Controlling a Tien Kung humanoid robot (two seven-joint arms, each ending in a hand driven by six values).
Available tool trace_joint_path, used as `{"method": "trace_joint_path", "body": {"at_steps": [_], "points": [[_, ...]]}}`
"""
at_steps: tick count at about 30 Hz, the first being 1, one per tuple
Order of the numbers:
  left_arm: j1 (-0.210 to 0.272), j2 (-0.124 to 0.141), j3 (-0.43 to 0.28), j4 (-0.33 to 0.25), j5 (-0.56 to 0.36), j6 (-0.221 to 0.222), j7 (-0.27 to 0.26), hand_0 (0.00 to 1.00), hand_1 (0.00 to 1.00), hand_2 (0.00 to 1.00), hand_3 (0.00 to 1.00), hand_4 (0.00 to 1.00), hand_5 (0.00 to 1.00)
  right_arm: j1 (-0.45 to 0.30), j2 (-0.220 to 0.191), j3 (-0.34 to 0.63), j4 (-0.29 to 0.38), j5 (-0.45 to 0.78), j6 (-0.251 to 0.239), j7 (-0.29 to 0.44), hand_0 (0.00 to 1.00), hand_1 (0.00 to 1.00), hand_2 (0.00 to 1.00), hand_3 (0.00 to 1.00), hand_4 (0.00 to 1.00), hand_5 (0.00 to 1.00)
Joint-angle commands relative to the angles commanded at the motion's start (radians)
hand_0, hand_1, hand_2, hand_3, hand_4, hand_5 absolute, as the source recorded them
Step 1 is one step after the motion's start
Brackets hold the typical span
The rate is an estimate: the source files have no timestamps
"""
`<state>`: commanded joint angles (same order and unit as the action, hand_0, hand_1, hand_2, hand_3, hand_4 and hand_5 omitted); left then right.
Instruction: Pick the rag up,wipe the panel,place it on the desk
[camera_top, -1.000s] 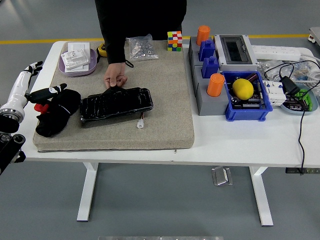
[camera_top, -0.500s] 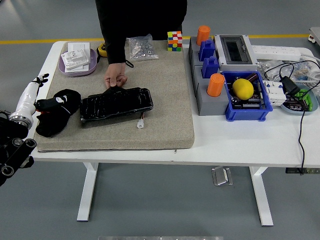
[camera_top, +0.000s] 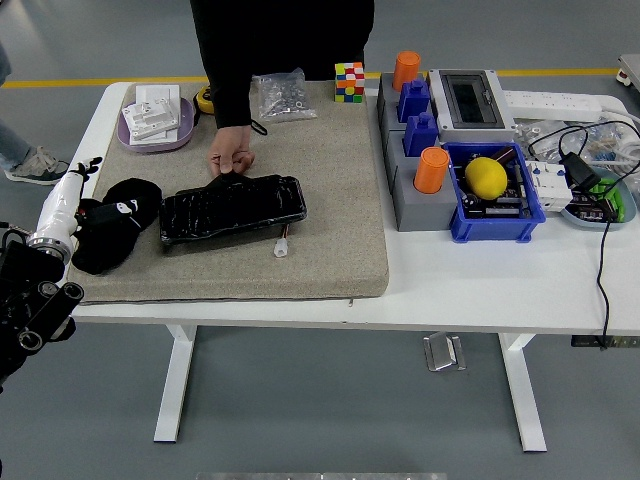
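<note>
Head view: left hand (camera_top: 70, 190) at left edge of frame, arm white and black, its fingers spread open. Black rag (camera_top: 110, 238) lies bunched on the grey mat (camera_top: 330, 200) at left, just beside the hand. Black panel (camera_top: 232, 207) mid-left on mat, a person's hand (camera_top: 230, 155) pinching its far edge. White worktop (camera_top: 480, 285) underneath.

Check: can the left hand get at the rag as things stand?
Probably yes. The left hand is at the table's left edge right beside the black rag, with nothing between them. The person's hand holds the panel, further right, out of the way.
</note>
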<state>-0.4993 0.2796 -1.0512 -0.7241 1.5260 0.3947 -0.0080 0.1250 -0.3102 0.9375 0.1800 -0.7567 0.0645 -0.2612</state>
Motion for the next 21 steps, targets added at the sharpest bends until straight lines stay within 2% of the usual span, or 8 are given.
{"method": "trace_joint_path", "body": {"at_steps": [6,7,18,19,21], "points": [[-0.009,-0.011,0.018,0.016,0.005,0.006,0.002,0.823,0.874,0.903,0.905,0.972,0.388,0.002,-0.002,-0.032,0.000,0.029,0.000,0.011,0.721,0.661,0.691,0.584,0.942,0.578],[-0.010,-0.012,0.021,0.018,0.007,0.009,0.002,0.797,0.872,0.903,0.898,0.964,0.377,0.002,-0.002,-0.038,0.000,0.034,0.000,0.013,0.721,0.662,0.691,0.584,0.941,0.578],[-0.015,-0.016,0.025,0.032,0.015,0.017,0.010,0.782,0.868,0.896,0.893,0.956,0.366,0.003,-0.004,-0.056,0.000,0.054,0.001,0.020,0.721,0.661,0.690,0.584,0.941,0.578],[-0.015,-0.016,0.026,0.033,0.015,0.017,0.011,0.752,0.856,0.889,0.882,0.949,0.346,0.003,-0.004,-0.058,0.000,0.056,0.001,0.021,0.720,0.661,0.690,0.583,0.940,0.577],[-0.017,-0.017,0.031,0.037,0.017,0.015,0.014,0.752,0.856,0.889,0.882,0.949,0.346,0.003,-0.005,-0.062,0.000,0.060,0.000,0.023,0.720,0.661,0.690,0.583,0.940,0.577]]}}
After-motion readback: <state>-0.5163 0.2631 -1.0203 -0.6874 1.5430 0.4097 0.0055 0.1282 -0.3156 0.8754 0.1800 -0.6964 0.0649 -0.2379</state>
